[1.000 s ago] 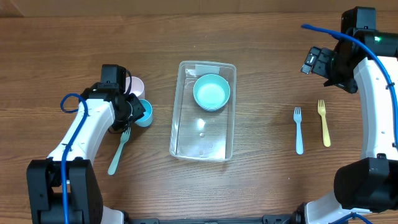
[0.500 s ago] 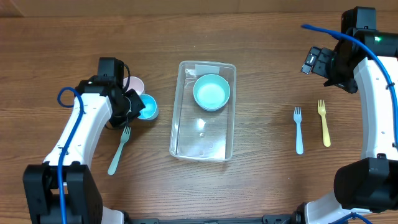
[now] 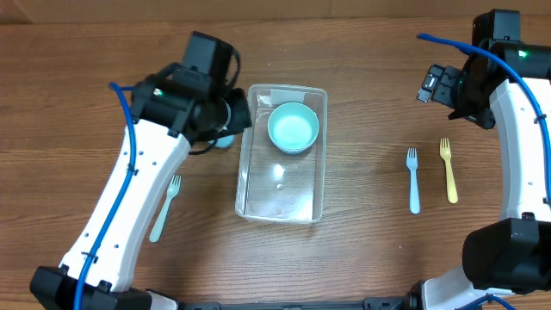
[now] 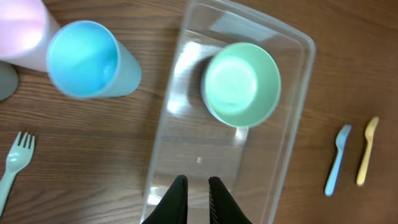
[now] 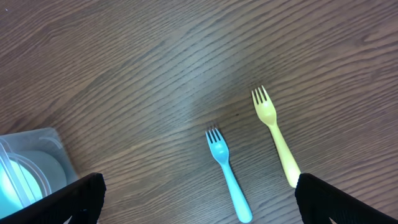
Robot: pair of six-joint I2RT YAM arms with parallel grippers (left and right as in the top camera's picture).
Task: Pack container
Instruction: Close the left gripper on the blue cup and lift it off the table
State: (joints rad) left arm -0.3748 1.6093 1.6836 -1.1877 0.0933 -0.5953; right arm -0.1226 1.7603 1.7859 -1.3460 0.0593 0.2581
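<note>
Brown wood-grain table (image 3: 370, 69), clear container (image 3: 280, 185) at centre, left claw (image 4: 196, 186) clenched, right claw (image 5: 198, 183) spread wide

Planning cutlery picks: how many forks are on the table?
3. A green fork lies left of the container; a blue fork and a yellow fork lie side by side to its right. The left arm could be hiding another.

No readable text — none anywhere
</note>
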